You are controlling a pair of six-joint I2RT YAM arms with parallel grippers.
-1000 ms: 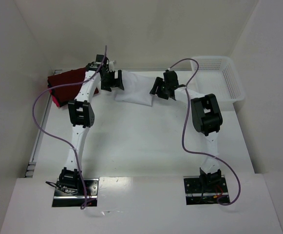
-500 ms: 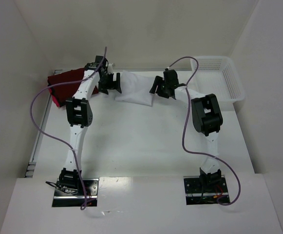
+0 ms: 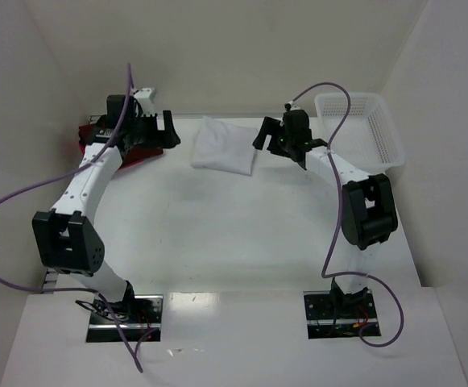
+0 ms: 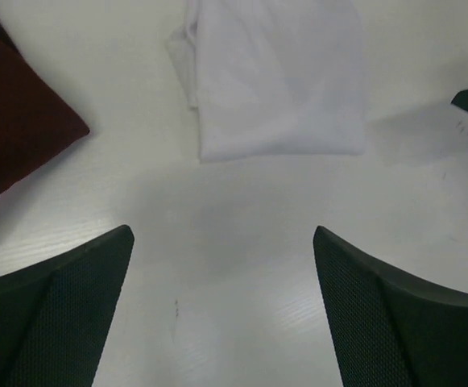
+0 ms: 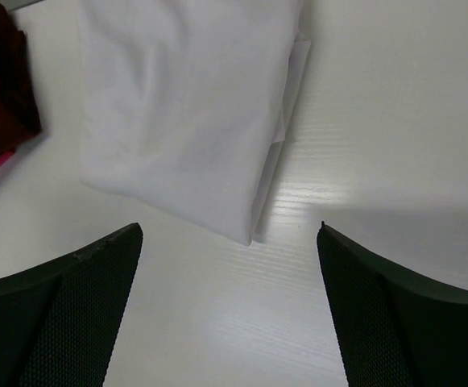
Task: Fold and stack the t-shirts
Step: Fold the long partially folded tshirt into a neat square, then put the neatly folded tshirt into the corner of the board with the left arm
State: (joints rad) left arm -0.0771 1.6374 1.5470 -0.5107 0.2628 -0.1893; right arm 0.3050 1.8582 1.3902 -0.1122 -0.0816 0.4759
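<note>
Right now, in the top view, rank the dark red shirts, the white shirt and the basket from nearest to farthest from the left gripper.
Measured from the left gripper:
1. The dark red shirts, right by it at the far left of the table.
2. The white shirt, off to its right, at the middle back.
3. The basket, in the far right corner.

Cannot count the dark red folded cloth shirts (image 3: pixel 89 135) at the far left corner of the table (image 3: pixel 217 234): largely covered by the black left gripper (image 3: pixel 155 133) from above, cropped by the left edge in both wrist views. Cropped too, by the top edge there: the white folded cloth shirt (image 4: pixel 278 81)
</note>
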